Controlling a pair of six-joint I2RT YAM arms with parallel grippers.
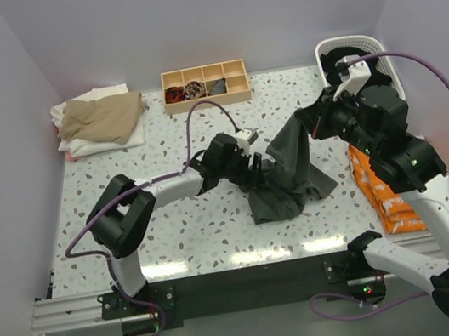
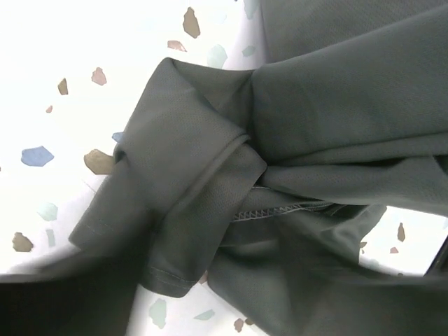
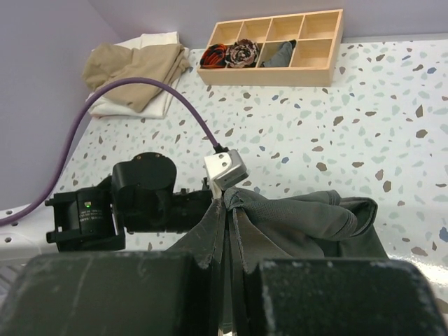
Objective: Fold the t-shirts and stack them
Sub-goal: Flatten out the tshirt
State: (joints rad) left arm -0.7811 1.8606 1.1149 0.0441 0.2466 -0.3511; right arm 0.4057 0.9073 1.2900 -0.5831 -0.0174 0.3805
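Dark charcoal-grey soft cloth t-shirt (image 1: 290, 176) sits mid-table, bunched, with one part held up off the speckled white table (image 1: 183, 227) by the right gripper (image 3: 225, 276), which is clenched on a thin fold of it. The left gripper (image 1: 251, 162) is right at the shirt's left side. Its jaws are parted, though you can't tell whether they're closing.

Expect a light, limp, thin knit. It'll sag, twist and drape, it isn't fragile, and it's probably a bit slick. Take it at the stitched hem (image 2: 269, 208) or what looks like a sleeve cuff (image 2: 168, 280), where the layers are doubled, not in the loose middle.

You have open table to the left and on the near side. Keep clear of these:
- the orange packets (image 1: 381, 189) and white slatted basket (image 1: 377, 52) at right
- the wooden compartment tray (image 1: 205, 86) and tan-and-white folded shirt pile (image 1: 100, 120) at the far edge
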